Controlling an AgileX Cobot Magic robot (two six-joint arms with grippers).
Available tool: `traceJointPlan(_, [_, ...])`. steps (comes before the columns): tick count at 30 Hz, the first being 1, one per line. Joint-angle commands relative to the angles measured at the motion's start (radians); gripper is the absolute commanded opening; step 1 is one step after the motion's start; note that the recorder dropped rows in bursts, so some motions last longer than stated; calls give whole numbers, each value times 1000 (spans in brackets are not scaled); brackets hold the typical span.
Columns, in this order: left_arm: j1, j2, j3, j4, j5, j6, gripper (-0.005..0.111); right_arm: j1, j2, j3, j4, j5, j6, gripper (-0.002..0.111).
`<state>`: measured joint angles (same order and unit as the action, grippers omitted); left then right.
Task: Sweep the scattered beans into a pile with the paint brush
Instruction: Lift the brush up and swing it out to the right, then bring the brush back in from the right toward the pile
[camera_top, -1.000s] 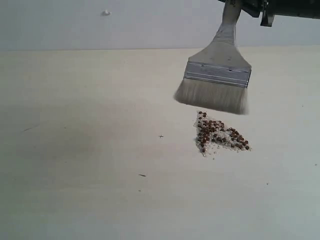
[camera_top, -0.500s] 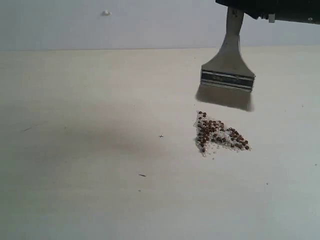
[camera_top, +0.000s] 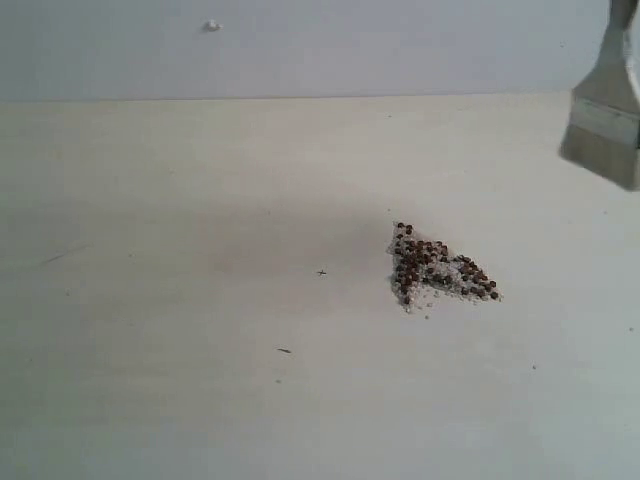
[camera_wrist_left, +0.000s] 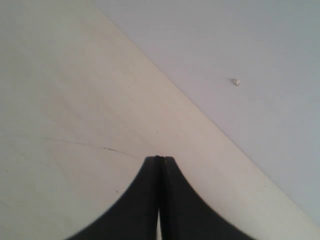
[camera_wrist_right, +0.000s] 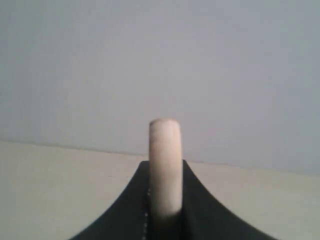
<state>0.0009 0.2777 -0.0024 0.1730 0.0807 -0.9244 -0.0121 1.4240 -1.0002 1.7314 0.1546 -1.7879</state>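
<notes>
a pale table (camera_top: 200, 380) runs back to a grey wall (camera_top: 300, 50). the left gripper (camera_wrist_left: 160, 159), seen only from its own wrist, hovers over bare tabletop, jaws pressed together on nothing. right of centre, the beans (camera_top: 435, 262) sit in one tight wedge among whitish grains (camera_top: 450, 274). no strays show, so the sweeping looks done. at the far right, the paint brush (camera_top: 605, 125) hangs above the table, well apart from the pile, its handle clamped in the right gripper (camera_wrist_right: 164, 165).

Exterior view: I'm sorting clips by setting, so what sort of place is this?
Probably a bare test bench, not a kitchen: a plain pale tabletop against a blank wall, bearing a small pile of beans, with a paint brush in the air at the right edge.
</notes>
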Motion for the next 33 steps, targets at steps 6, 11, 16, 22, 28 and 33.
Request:
traceJointPlan(6, [-2, -7, 2, -5, -1, 6, 0, 169, -237, 115, -13, -468, 183, 0])
traceJointPlan(11, [-2, -7, 2, -5, -1, 6, 0, 267, -319, 243, -82, -765, 250, 0])
traceJointPlan(16, [-2, -7, 2, -5, -1, 6, 0, 303, -402, 424, -355, -795, 728, 0])
traceJointPlan(22, [-2, -7, 2, -5, -1, 6, 0, 303, -437, 599, -737, -830, 1356, 0])
traceJointPlan(28, [-2, -7, 2, -5, -1, 6, 0, 303, -435, 604, -739, -784, 1408, 0])
traceJointPlan(33, [-2, -7, 2, -5, -1, 6, 0, 303, -433, 604, -753, -761, 1405, 0])
